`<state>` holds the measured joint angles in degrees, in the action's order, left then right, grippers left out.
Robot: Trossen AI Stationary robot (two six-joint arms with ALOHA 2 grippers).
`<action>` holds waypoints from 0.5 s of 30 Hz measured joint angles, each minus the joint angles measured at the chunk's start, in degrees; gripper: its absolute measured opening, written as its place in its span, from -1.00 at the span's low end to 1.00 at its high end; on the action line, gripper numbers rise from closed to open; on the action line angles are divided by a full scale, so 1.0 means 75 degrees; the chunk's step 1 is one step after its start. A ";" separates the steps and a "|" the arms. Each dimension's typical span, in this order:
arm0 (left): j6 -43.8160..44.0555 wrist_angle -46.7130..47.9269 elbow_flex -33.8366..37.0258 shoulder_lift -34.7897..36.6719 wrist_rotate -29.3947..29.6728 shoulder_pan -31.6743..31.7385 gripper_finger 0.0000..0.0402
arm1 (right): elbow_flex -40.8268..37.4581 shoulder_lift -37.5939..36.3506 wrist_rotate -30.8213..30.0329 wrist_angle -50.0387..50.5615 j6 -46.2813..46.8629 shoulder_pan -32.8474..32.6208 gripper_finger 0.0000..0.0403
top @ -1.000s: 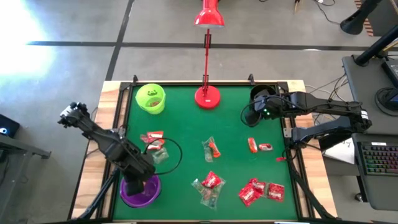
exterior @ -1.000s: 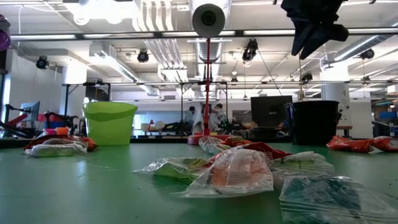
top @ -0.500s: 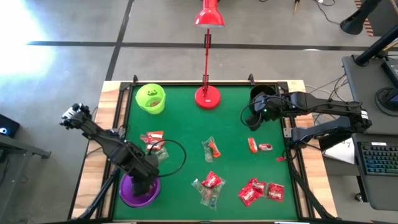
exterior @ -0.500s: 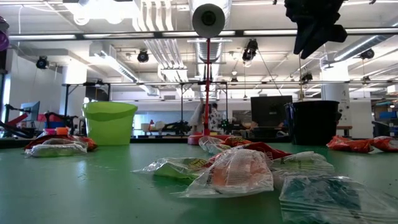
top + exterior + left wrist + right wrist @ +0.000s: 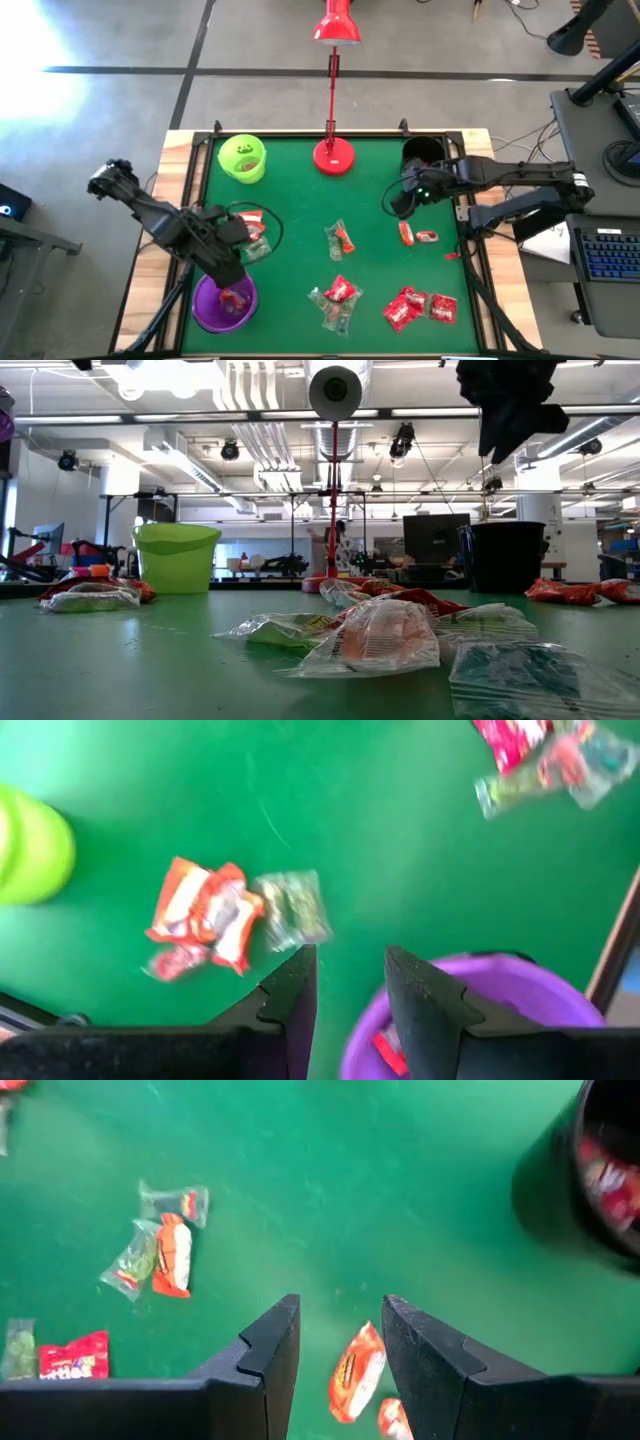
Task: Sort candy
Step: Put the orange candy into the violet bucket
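Candy lies scattered on the green table: a red-and-white cluster [image 5: 245, 220] with a clear greenish piece [image 5: 258, 248], centre pieces [image 5: 340, 238] [image 5: 340, 292], an orange one [image 5: 405, 233] and a red bunch [image 5: 420, 305]. My left gripper [image 5: 236, 265] [image 5: 350, 990] hovers open just past the far rim of the purple cup [image 5: 225, 305] [image 5: 470, 1010], which holds a red candy [image 5: 237, 298] [image 5: 390, 1050]. My right gripper [image 5: 400, 200] [image 5: 340, 1350] [image 5: 510, 405] hangs open above the table, between the black cup [image 5: 422, 152] [image 5: 600, 1170] and the orange candy [image 5: 350, 1370].
A lime-green cup [image 5: 243, 158] [image 5: 178, 557] stands at the far left. The red desk lamp's base [image 5: 333, 157] sits at the far middle, its pole leaning out over the far edge. The black cup [image 5: 505, 555] holds red candies. Bare green surface lies between the candy groups.
My left gripper has drawn back from above the purple cup toward the far edge, and a red candy now shows inside that cup. My right gripper has moved from over the black cup toward the near edge, closer to the orange candy.
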<state>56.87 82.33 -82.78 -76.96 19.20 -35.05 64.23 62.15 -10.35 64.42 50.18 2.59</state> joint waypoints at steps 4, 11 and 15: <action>0.0004 0.0158 0.0000 0.0398 0.0591 0.0000 -0.48 | -0.0285 0.0328 0.0319 -0.0003 0.0484 0.0000 -0.32; 0.0002 0.0719 -0.0003 0.1050 0.1548 0.0000 -0.48 | -0.0473 0.1035 0.0652 -0.0045 0.0938 -0.0032 -0.32; -0.0079 0.0803 -0.0003 0.1357 0.1784 0.0006 -0.48 | -0.0473 0.1419 0.0660 -0.0061 0.1123 -0.0065 -0.32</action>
<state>56.28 88.35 -82.81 -66.78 32.57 -35.00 60.69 72.79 -5.41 63.96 58.60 2.11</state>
